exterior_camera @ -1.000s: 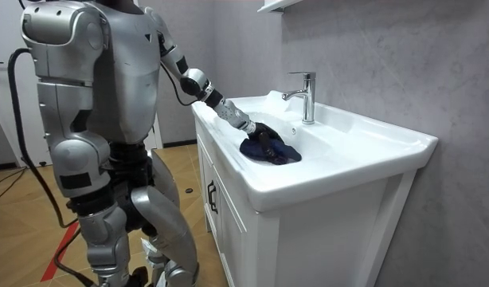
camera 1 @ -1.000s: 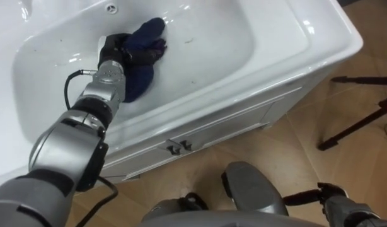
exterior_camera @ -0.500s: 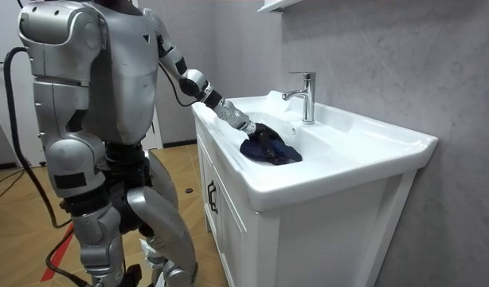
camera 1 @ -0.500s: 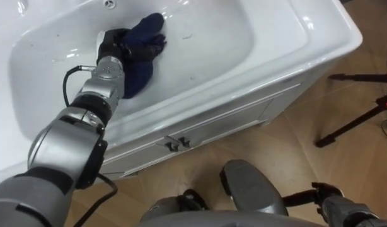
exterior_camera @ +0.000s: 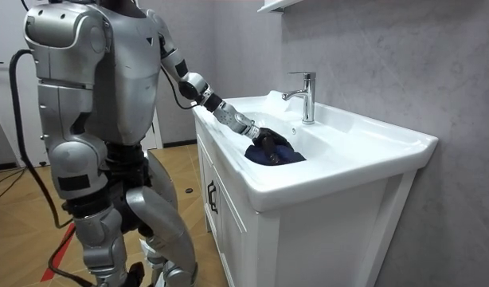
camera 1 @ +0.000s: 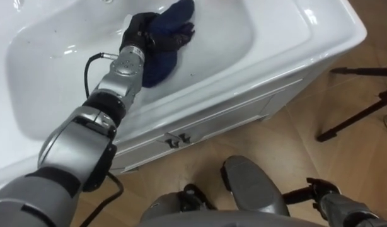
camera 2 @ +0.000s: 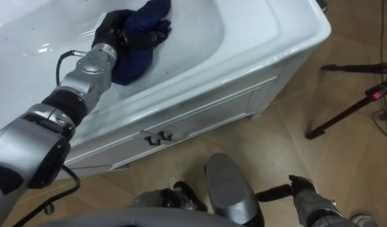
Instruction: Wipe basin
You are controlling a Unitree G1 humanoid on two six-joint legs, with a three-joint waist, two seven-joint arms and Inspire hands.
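Observation:
A white basin is set in a white vanity, and I stand in front of it. A dark blue cloth lies bunched on the basin floor. My left hand reaches into the basin, its dark fingers lying across the cloth's middle. In the room view the left hand presses the cloth down just in front of the tap. In the right eye view the cloth lies by the same hand. My right hand hangs low at my side over the floor.
A chrome tap stands at the basin's back rim. Below the basin are white cabinet doors with two small dark handles. Black tripod legs spread over the wooden floor at my right.
My left hand has slid the cloth to my right across the basin floor, with the forearm reaching further in. The right hand stays low at my side.

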